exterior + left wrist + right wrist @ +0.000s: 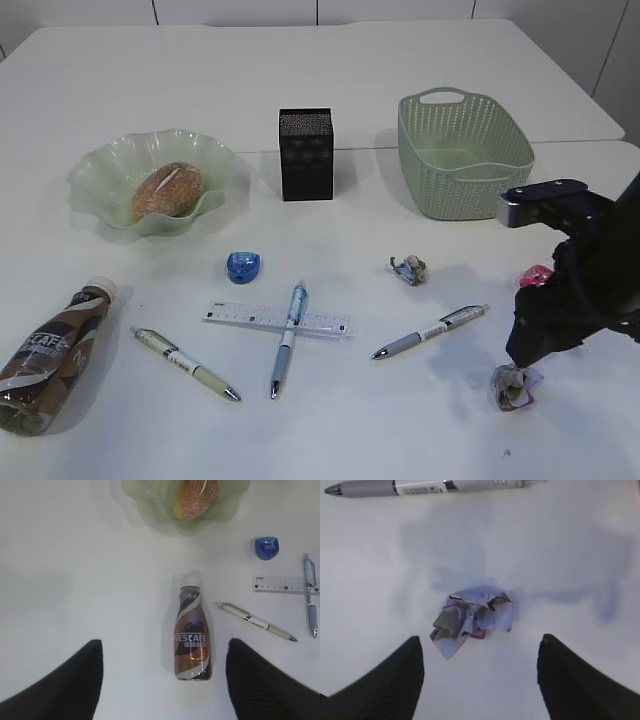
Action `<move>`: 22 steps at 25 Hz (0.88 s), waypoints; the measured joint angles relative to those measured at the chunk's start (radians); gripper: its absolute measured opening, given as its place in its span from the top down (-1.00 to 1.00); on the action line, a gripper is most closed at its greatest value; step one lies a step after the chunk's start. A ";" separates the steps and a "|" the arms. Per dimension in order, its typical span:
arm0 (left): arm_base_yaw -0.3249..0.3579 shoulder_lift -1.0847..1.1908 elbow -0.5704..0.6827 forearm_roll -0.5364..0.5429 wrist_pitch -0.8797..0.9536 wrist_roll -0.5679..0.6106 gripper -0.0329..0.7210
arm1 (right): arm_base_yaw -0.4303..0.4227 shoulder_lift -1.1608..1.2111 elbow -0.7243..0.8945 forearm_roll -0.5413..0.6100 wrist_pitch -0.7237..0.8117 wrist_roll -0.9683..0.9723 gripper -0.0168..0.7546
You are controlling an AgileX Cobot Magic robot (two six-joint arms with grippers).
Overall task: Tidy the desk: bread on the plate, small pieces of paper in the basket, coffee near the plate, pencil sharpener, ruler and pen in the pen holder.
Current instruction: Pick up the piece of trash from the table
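Hovering open-jawed, the right gripper (479,680) frames a crumpled paper wad (470,620) near the counter's (400,80) front-right corner; a pink scrap (535,275) hides behind its arm. The left gripper (162,680), also open, hangs over a glossy plastic coffee bottle (192,632).

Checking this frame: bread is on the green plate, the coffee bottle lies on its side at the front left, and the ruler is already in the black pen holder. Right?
Not the ruler: the exterior view shows it flat on the table under the blue pen, in front of the black pen holder. The bread is on the green plate, and the coffee bottle lies at front left.
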 joint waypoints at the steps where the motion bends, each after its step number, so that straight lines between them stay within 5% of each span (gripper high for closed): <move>1: 0.000 0.000 0.000 0.000 0.000 0.000 -0.51 | 0.011 0.011 -0.002 -0.001 -0.019 -0.023 -0.48; 8: 0.000 0.000 0.000 0.020 0.000 0.000 -0.51 | 0.079 0.024 -0.009 -0.007 -0.087 -0.157 -0.48; 22: 0.000 0.000 0.000 0.022 0.000 0.000 -0.51 | 0.081 0.112 -0.009 -0.051 -0.093 -0.183 -0.48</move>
